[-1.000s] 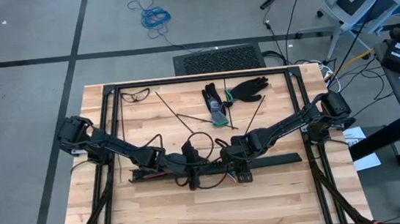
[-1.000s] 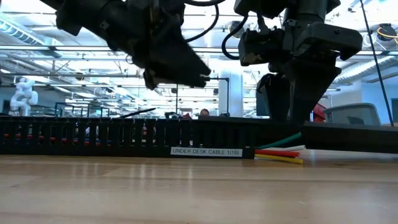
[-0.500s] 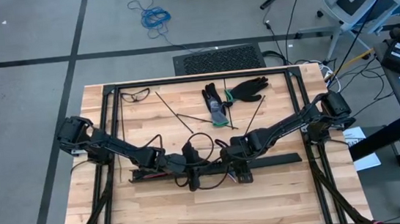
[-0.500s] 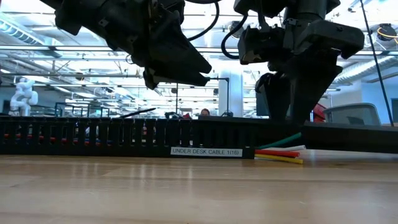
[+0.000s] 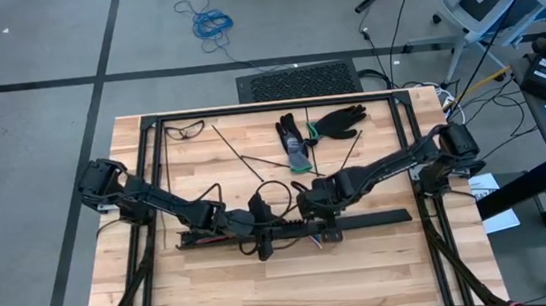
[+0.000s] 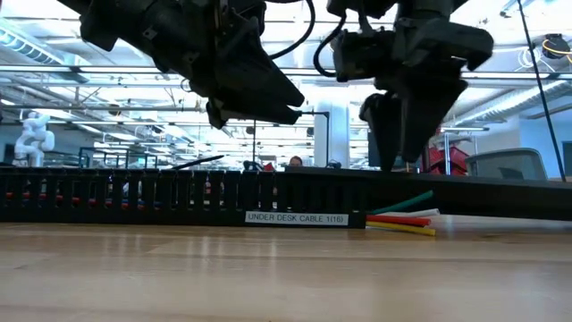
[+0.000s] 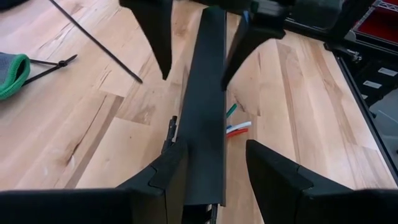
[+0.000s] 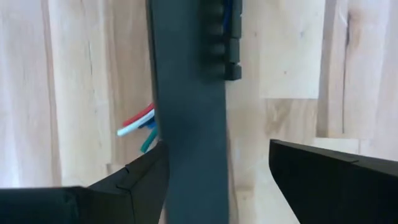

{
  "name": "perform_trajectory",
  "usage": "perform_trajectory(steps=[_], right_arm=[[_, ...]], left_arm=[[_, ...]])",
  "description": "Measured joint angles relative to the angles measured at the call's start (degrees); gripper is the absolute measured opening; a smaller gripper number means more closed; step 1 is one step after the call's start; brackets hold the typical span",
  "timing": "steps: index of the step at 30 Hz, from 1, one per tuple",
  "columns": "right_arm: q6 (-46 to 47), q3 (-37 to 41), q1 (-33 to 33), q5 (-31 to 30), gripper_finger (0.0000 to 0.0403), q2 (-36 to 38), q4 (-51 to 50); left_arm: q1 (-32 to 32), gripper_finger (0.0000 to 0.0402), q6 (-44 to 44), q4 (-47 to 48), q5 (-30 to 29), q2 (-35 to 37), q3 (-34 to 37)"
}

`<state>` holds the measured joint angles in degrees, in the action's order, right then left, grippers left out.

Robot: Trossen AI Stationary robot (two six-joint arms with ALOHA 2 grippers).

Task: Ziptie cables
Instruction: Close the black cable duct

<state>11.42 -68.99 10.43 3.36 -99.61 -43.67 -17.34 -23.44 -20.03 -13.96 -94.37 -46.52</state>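
High view shows both my arms meeting over the rail [image 5: 360, 221] at the table's [image 5: 217, 299] near middle. Left gripper [image 7: 211, 171] straddles the rail, fingers spread, gripping nothing. Right gripper [image 8: 217, 165] hangs above it, fingers also spread. Cables [image 7: 236, 127] lie beside and under the rail, ends poking out. I judge the rail should be lifted level so no wires snag. Zipties [image 5: 254, 165] lie well behind, seen from above and in the left wrist view; only the low view shows the rail's label [image 6: 295, 217].
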Motion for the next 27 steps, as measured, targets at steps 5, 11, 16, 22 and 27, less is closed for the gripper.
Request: perform_trajectory(steps=[5, 11, 16, 22, 27], right_arm=[[-3.56, -0.02, -3.52, 3.34, 0.0258, 0.02, -0.62], [-3.68, 0.47, -5.5, 3.91, 0.0258, 0.02, -1.38], [-3.17, 3.93, -5.5, 6.85, 0.0258, 0.0, 1.82], [-0.83, 8.2, -5.52, 7.59, 0.0258, 0.0, 5.33], [1.26, 8.97, -4.68, 7.37, 0.0258, -0.02, 6.27]], left_arm=[[0.0, 0.0157, -0.08, 0.15, -0.04, 0.0, 0.0], [-0.02, 0.0157, -0.11, 0.19, -0.04, 0.0, 0.0], [-0.02, 0.0157, -0.11, 1.05, -0.04, 0.0, 0.0], [-0.02, 0.0157, -0.24, 1.51, -0.04, 0.0, 0.0], [-0.02, 0.0157, -0.26, 1.53, -0.02, 0.0, 0.0]])
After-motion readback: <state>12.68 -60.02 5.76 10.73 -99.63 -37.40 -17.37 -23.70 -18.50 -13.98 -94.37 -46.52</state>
